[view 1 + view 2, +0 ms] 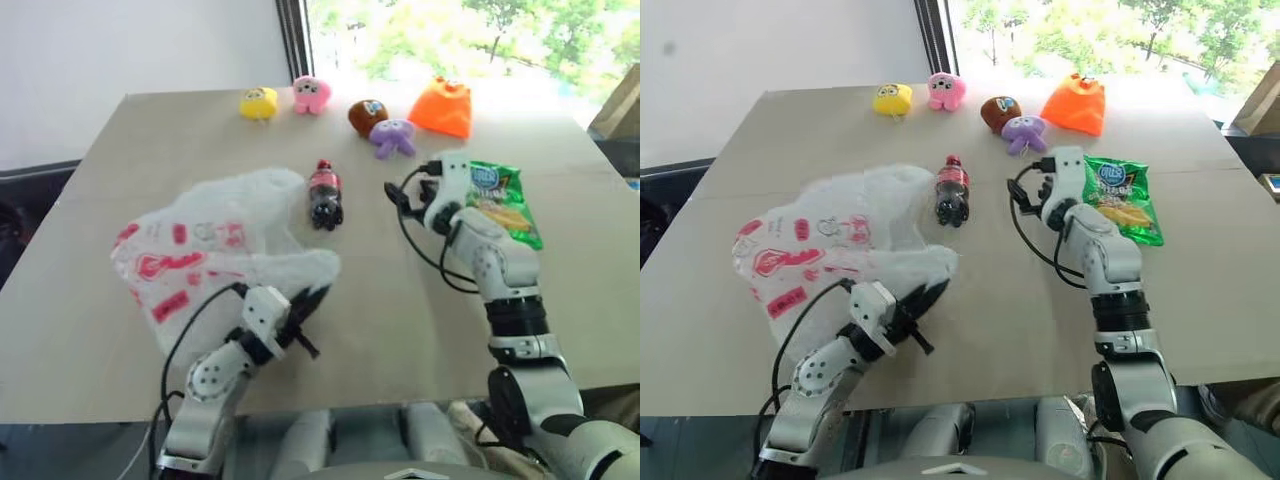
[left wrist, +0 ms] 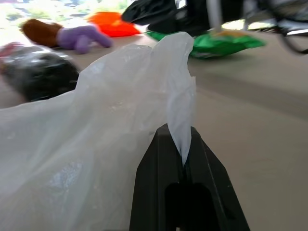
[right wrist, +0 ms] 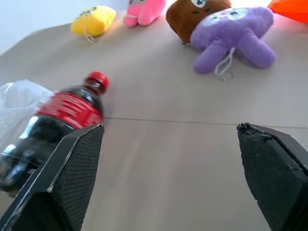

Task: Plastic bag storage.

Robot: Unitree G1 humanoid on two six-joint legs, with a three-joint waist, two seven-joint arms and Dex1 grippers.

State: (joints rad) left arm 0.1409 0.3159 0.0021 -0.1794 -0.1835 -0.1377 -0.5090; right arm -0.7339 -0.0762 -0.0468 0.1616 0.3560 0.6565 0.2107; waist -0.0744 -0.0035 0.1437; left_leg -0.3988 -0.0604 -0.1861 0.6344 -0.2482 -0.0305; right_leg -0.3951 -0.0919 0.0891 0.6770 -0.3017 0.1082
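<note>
The left gripper (image 1: pixel 308 312) is pinched tight on a twisted corner of the plastic bag (image 1: pixel 215 250), near the front edge of the tabletop (image 1: pixel 100 330); in the left wrist view a thin peak of white film rises from between its two closed black fingers (image 2: pixel 159 178). The bag is a large, crinkled, translucent white heap with red printed marks, lying on the robot's left half of the tabletop. Its long axis runs roughly from the far right, where its edge lies just beside a small cola bottle (image 1: pixel 325 194), toward the near left, where the red marks cluster. The gripped corner points toward the robot's right. The right gripper (image 1: pixel 400 195) hovers over the middle of the tabletop with its fingers spread wide and nothing between them; in the right wrist view the two padded fingers (image 3: pixel 72 178) frame bare tabletop, with the bottle lying on its side by one of them. The bottle's red cap points toward the far edge. A green chips packet (image 1: pixel 505 205) lies flat just to the right of the right arm. Along the far edge sit four soft toys and a pouch: a yellow toy (image 1: pixel 259 102), a pink toy (image 1: pixel 311 94), a brown toy (image 1: pixel 366 115), a purple toy (image 1: pixel 393 137) and an orange cloth pouch.
</note>
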